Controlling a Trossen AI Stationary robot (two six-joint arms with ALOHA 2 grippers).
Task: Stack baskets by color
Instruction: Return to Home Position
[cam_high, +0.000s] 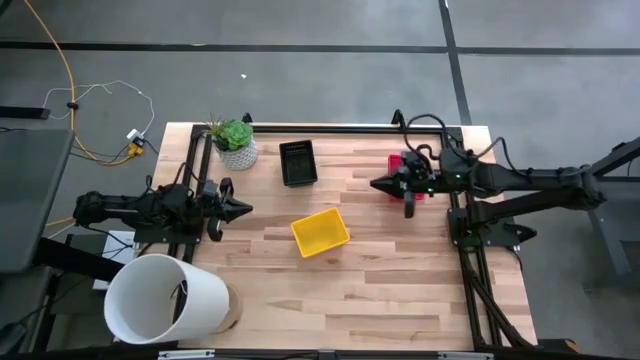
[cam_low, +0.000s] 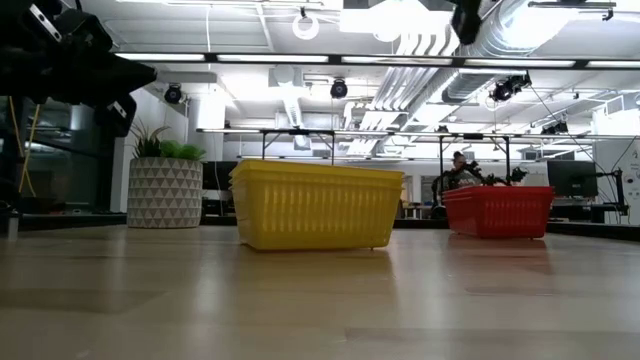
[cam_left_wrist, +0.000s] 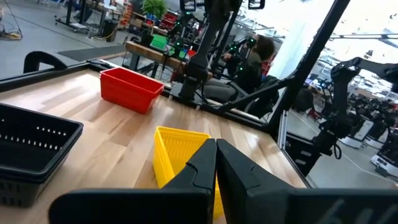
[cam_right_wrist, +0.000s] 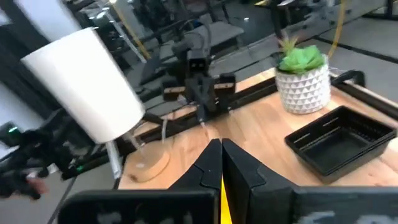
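Note:
A yellow basket (cam_high: 320, 232) stands on its bottom in the middle of the table. A black basket (cam_high: 298, 162) rests at the far side, near the plant. A red basket (cam_high: 402, 166) sits at the far right, partly hidden under my right arm. My left gripper (cam_high: 245, 209) is shut and empty at the table's left side, pointing level toward the yellow basket (cam_left_wrist: 177, 163). My right gripper (cam_high: 377, 185) is shut and empty, raised above the table beside the red basket (cam_low: 498, 212), pointing left.
A large white cylinder (cam_high: 165, 298) stands at the near left corner. A green plant in a white pot (cam_high: 236, 143) stands at the far left. Bare wood lies along the table's near side (cam_high: 380, 300). A person (cam_left_wrist: 252, 59) sits beyond the table.

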